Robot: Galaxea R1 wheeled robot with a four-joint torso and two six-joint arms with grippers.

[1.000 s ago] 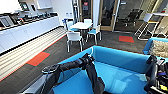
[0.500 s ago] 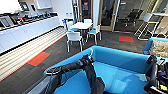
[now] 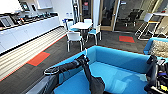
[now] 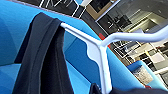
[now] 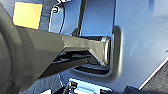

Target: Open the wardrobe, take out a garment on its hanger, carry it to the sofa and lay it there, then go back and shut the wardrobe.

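Now over the blue sofa (image 3: 117, 62), the robot's left hand (image 3: 83, 59) appears clamped on the white hanger (image 4: 100, 50), whose hook pokes up just above it, while the black garment (image 3: 93, 81) trails down from the hanger toward the seat cushion; the left wrist view shows the dark fabric draped over one hanger arm, with blue upholstery close behind. Laying it well seems to call for lowering the hanger until the shirt spreads flat on the seat, well inside the backrest, and letting go only once the fabric rests there. Whether the right hand is apart or together cannot be told; its arm hangs by the sofa's far end. Beyond the backrest stand white chairs (image 3: 74, 37) around a small white desk (image 3: 81, 25), a long white counter (image 3: 30, 30) along the wall, red patches in the dark carpet, and a patterned cushion (image 3: 160, 48) on a second blue seat; none of these stands in the way
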